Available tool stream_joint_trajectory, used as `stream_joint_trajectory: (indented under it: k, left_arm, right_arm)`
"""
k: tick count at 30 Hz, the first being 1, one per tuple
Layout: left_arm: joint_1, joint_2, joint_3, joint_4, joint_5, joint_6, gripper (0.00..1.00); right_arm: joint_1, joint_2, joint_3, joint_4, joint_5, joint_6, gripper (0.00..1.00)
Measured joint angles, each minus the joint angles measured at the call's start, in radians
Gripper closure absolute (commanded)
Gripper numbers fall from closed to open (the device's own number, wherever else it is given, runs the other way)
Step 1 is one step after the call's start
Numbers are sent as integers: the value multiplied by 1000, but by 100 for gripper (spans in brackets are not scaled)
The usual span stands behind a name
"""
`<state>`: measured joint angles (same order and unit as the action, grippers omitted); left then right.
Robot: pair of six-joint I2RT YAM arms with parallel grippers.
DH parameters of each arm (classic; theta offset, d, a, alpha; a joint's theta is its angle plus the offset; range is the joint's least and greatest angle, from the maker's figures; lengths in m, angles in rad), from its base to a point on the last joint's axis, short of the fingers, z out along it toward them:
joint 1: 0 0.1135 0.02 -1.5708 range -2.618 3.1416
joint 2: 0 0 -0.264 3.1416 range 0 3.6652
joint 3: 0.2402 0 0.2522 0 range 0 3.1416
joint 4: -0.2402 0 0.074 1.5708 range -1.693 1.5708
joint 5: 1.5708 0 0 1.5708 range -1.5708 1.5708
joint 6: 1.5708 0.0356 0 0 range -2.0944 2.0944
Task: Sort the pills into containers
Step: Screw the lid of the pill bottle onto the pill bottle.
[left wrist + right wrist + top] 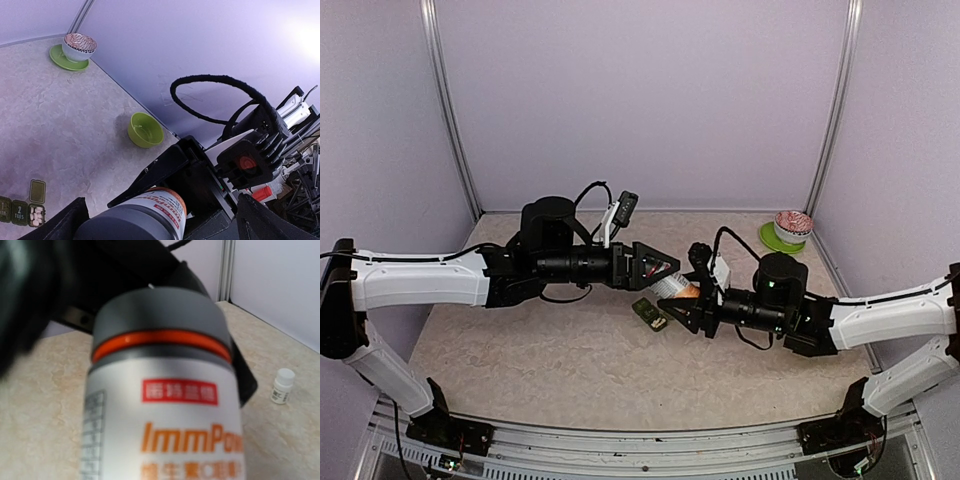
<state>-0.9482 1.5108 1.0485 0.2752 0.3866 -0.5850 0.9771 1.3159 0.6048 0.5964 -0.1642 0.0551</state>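
Nearest, the smooth cylindrical bottle (160, 405), with its white label, orange ring and matte grey cap (125, 220), is clamped round its body by the right gripper (682, 302). Its long axis runs between the arms, cap towards the left gripper (665, 272), whose jaws gape wide on either side and hold nothing. Just below lies the green pill organizer (22, 210) with one lid up. Only the right wrist view shows a small white vial (283, 385), and only the left a glossy green bowl (145, 130). Farthest, a patterned bowl (80, 44) sits on a saucer (59, 57).

bottle (676, 289) lay between left pincer (669, 269) and right pincer (691, 303) | pill organizer (648, 314) lay on table (520, 350) just under right pincer | bowl (793, 224) sat on saucer (773, 240), well apart from right pincer, toward back corner | lone bowl (145, 130) sat ahead of left pincer | vial (283, 385) stood beyond right pincer
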Motion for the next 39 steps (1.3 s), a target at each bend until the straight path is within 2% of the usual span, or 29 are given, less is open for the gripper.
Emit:
stream_joint_trajectory:
  k: [3, 12, 25, 39]
  left_arm:
    - [0, 0, 0, 0, 10, 0, 2]
    - [14, -1, 0, 0, 40, -14, 15]
    - [31, 11, 10, -16, 92, -58, 17]
    - [34, 55, 24, -30, 133, -78, 26]
  right_arm:
    - [0, -28, -14, -23, 18, -22, 100]
    - [1, -97, -45, -63, 68, -99, 100]
    - [0, -159, -87, -99, 176, -174, 100]
    - [0, -172, -92, -100, 185, -196, 100]
